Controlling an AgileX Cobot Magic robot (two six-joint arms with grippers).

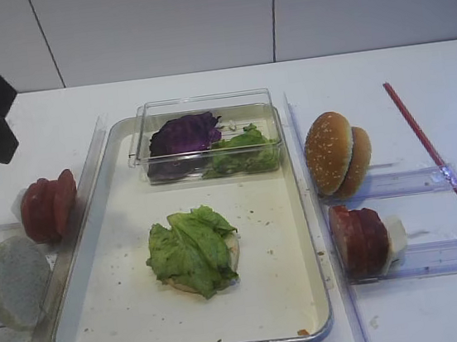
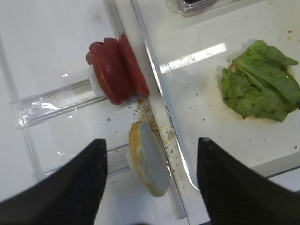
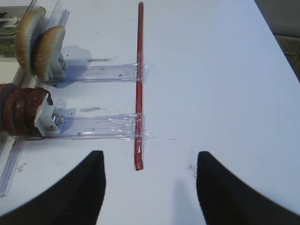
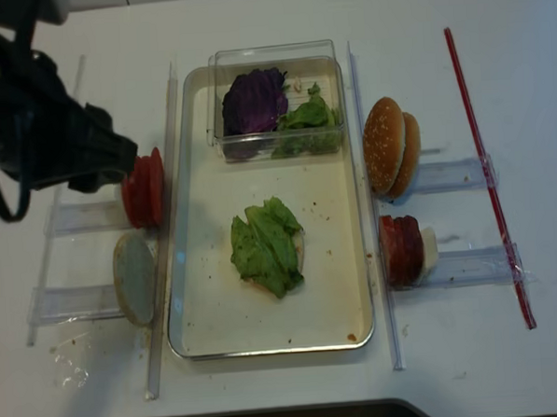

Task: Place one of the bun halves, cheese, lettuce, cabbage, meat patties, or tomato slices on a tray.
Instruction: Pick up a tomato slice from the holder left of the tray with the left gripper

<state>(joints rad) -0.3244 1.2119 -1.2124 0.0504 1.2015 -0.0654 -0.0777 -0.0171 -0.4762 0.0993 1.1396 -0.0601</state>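
— Looking down from the high view, where was the next piece?
— Tomato slices (image 1: pixel 48 208) stood on edge just left of the tray (image 1: pixel 300 212), glossy red.
— And the left wrist view?
— Left gripper (image 2: pixel 150 180) hung spread wide, empty, near the slices (image 2: pixel 117 70). Best to straddle one disc squarely.
— Right wrist?
— Right gripper (image 3: pixel 150 185) gaped too, right of the tray, holding nothing.

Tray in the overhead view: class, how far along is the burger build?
Done: a lettuce leaf lies on a bun base on the tray. In hand: nothing; the left gripper hangs with jaws open above the tomato slices. Left: tomato, meat patties, bun halves stand in their racks.
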